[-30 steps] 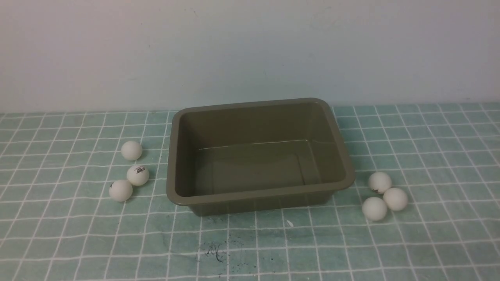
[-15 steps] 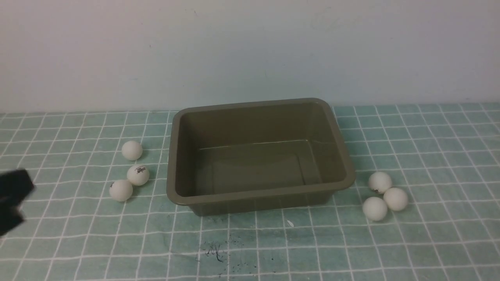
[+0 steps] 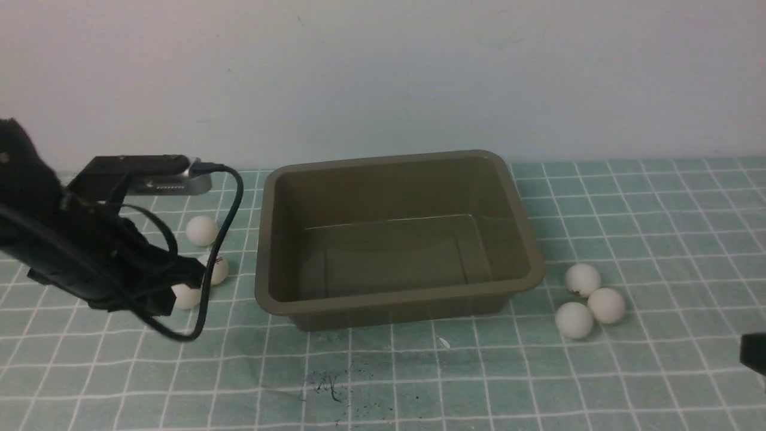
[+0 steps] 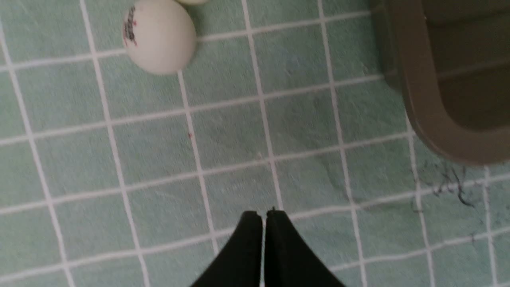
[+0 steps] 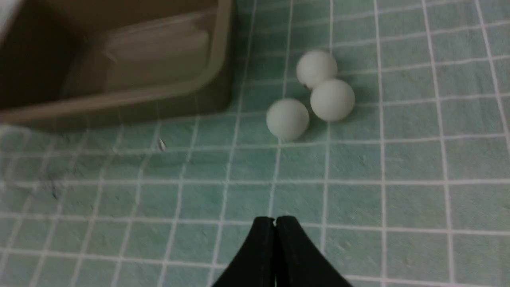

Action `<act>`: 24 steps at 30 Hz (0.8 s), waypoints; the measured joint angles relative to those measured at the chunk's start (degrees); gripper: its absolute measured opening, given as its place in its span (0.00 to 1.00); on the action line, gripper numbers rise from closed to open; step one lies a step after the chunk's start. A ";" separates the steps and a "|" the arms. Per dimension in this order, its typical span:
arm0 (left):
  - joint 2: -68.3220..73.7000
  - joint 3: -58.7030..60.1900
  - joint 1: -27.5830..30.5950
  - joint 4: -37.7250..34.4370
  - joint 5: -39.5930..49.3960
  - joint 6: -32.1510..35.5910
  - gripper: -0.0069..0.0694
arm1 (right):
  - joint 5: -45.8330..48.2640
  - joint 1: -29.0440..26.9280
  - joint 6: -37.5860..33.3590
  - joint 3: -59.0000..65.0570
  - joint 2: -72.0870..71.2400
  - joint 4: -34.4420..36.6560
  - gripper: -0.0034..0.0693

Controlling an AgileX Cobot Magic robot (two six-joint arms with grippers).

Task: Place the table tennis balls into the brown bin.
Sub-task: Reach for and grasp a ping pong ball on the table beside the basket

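Note:
The brown bin (image 3: 272,239) stands mid-table with nothing inside. Three white table tennis balls lie to its left: one in full view (image 3: 201,230), the other two (image 3: 219,269) (image 3: 187,297) partly behind my left arm (image 3: 102,263). Three more (image 3: 582,279) (image 3: 606,305) (image 3: 574,319) cluster to its right. My left gripper (image 4: 264,213) is shut and empty above the cloth, short of a printed ball (image 4: 159,38) and beside the bin's corner (image 4: 430,119). My right gripper (image 5: 275,218) is also shut and empty, short of the right-hand balls (image 5: 287,118).
A teal cloth with a white grid (image 3: 383,371) covers the table. It carries dark scribble marks (image 3: 329,386) and a small white fleck (image 3: 443,343) in front of the bin. A pale wall stands right behind the bin.
My left arm has swung in from the left edge and now covers part of the left balls. A dark tip of my right arm has appeared at the right edge. Balls and bin are unmoved.

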 joint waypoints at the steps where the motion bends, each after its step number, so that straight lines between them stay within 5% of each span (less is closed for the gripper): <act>1: 1.73 -1.75 0.00 0.88 0.08 0.00 0.08 | 1.52 0.00 -0.45 -1.90 1.98 -0.86 0.03; 10: 11.68 -11.16 0.00 8.09 2.47 -3.53 0.13 | 1.42 0.05 -4.36 -8.91 11.23 1.42 0.03; 21: 19.68 -11.60 0.00 10.22 -8.93 -4.00 0.71 | -0.86 0.06 -5.45 -9.15 11.23 3.46 0.03; 24: 21.70 -11.60 0.00 11.51 -9.71 -4.00 0.77 | -0.86 0.06 -5.45 -9.15 11.23 3.46 0.03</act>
